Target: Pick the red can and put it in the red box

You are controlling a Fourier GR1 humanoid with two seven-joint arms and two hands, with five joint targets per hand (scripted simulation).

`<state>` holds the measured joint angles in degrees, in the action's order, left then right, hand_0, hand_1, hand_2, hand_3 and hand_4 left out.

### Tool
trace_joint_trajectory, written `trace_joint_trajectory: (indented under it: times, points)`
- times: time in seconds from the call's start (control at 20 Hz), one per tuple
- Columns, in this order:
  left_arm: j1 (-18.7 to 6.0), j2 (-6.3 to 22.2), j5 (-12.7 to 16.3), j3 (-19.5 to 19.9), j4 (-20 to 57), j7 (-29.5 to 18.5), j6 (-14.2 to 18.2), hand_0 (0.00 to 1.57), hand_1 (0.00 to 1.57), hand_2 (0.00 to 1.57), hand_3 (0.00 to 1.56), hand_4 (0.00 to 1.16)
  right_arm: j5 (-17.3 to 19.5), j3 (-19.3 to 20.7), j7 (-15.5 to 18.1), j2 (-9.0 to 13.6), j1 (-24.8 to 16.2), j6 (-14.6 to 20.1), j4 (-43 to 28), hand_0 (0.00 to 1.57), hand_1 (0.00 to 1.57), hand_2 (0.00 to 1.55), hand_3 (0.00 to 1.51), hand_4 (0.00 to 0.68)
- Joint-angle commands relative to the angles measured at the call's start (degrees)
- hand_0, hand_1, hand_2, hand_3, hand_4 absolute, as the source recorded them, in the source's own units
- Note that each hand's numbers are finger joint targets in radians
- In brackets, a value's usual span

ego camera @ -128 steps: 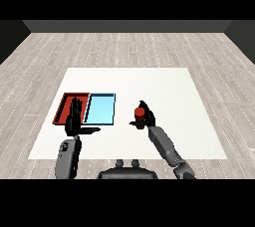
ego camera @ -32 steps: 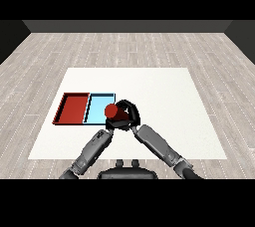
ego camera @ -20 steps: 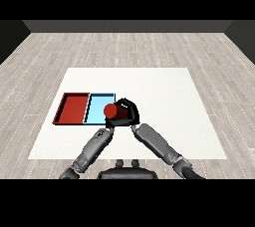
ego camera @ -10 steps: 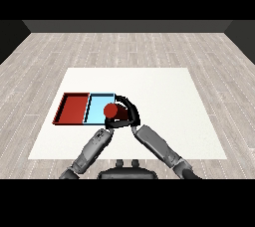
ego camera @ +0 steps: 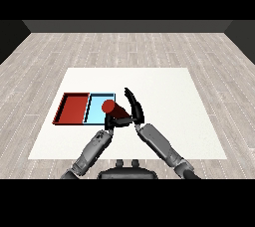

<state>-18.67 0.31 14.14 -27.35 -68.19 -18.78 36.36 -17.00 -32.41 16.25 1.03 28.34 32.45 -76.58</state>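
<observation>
Grey forearms rising from five and seven o'clock, meeting at centre. Black left hand (ego camera: pixel 109 122) curled around the lying red cylindrical can (ego camera: pixel 113 111); black right hand (ego camera: pixel 135 109) just beside at three o'clock, fingers straight and spread. Can hovering over the light blue shallow tray (ego camera: pixel 95 105). Best carried level toward nine o'clock, released above the red shallow tray (ego camera: pixel 72 108).

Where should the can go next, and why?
Probably a little further left. The left hand holds the can over the blue tray, and the right hand has opened beside it. The red tray lies just beyond.
</observation>
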Motion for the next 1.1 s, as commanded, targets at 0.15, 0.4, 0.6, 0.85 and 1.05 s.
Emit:
trace_joint_trajectory:
  times: [0.15, 0.4, 0.6, 0.85, 1.05]
  points:
    - [0.98, 0.19, -3.4, 2.8, 0.2, 0.69, -0.59, 1.57, 1.57, 1.57, 1.49, 1.13, 1.96, 6.11, -1.36, 4.3, -5.19, -3.08, -9.54, 0.0, 0.0, 0.0, 0.0, 0.0]
    - [0.21, 2.74, -6.17, 4.38, 0.23, 0.79, 0.64, 1.57, 1.57, 1.57, 1.48, 1.14, -0.52, 10.09, -1.89, 10.04, -12.13, -6.07, -19.77, 0.0, 0.0, 0.0, 0.0, 0.0]
    - [0.56, 12.11, -6.91, 8.19, -3.32, 3.36, -0.71, 1.57, 1.57, 1.57, 1.47, 1.12, -3.72, 14.83, 1.6, 15.09, -21.3, -8.81, -22.82, 0.0, 0.0, 0.0, 0.0, 0.0]
    - [2.25, 20.95, -7.09, 12.67, -3.6, 6.77, -3.45, 1.57, 1.57, 1.56, 1.47, 1.11, -3.96, 18.59, 6.66, 16.28, -27.61, -10.56, -17.87, 0.0, 0.0, 0.0, 0.0, 0.0]
    - [-2.07, 21.18, -7.46, 17.24, 7.28, 5.84, -4.43, 1.57, 1.57, 1.55, 1.46, 1.09, -2.66, 18.63, 1.73, 19.01, -31.57, -9.85, -25.37, 0.0, 0.0, 0.0, 0.0, 0.0]
